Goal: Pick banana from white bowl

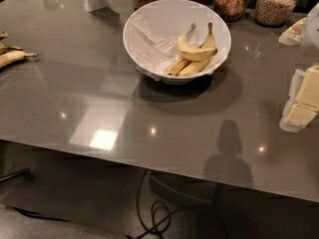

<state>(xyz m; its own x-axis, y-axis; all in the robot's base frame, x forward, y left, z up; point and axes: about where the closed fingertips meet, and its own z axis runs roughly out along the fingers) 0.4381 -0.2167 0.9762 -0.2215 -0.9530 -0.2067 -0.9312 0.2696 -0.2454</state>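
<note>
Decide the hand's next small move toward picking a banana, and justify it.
Probably swing the hand, now at the right edge of the table, left toward the white bowl: the bananas lie in its right half, well apart from it.

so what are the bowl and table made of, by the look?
Bowl: smooth white, faint sheen, thin rim; glazed ceramic or plastic, can't tell which. Table: grey, glossy, mirrors lights; likely polished stone, glass or laminate. Hand sits at the right edge, away from the bowl.
</note>
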